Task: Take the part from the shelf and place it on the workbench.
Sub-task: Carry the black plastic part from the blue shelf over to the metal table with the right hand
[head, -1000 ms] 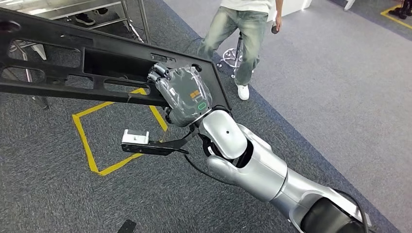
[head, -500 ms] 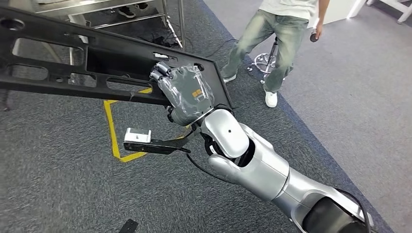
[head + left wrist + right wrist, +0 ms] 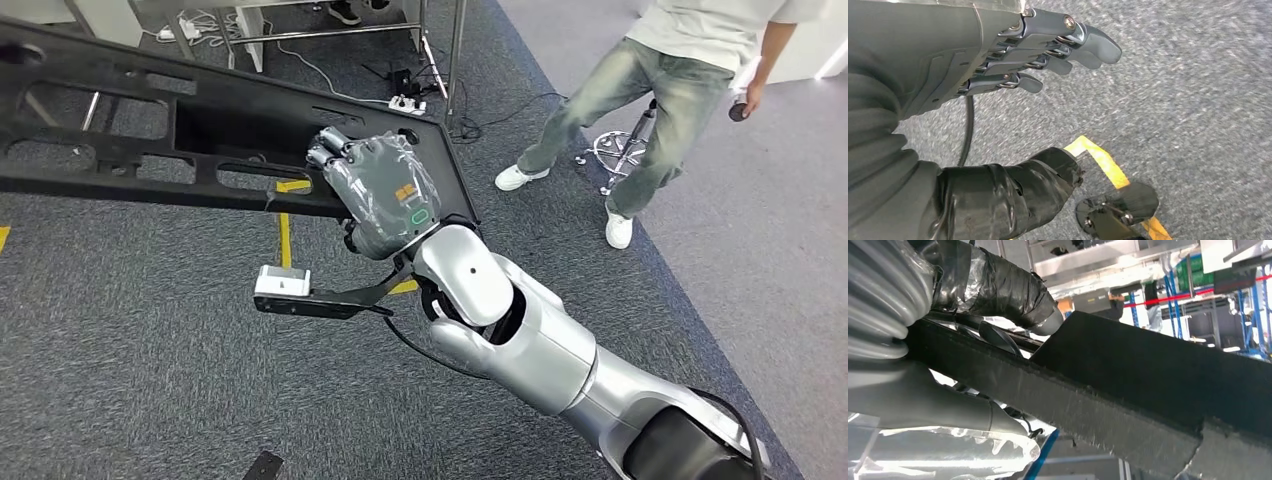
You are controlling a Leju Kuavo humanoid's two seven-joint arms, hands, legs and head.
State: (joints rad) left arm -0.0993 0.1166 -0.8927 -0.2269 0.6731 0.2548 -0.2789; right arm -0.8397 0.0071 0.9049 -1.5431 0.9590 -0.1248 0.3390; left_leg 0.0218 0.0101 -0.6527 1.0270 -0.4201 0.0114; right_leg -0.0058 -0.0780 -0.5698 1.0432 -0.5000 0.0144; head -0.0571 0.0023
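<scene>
gripping the long black part (image 3: 200, 130) at one end with the right hand (image 3: 385, 195), carrying it above carpet (image 3: 150, 400); left hand (image 3: 1048, 50) hanging unclenched, holding nothing; risking sagging, slipping or clipping the person (image 3: 660, 90) nearby.

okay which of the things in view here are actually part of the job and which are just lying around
Part of the job:
black part
right hand, gripping the part's edge

Just around:
person standing nearby
stool by the person
power strip on the carpet
yellow floor tape

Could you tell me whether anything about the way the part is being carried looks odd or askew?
Yes: the long black part is held at one end by the right robot hand, so most of it juts out unsupported and tilted.
</scene>
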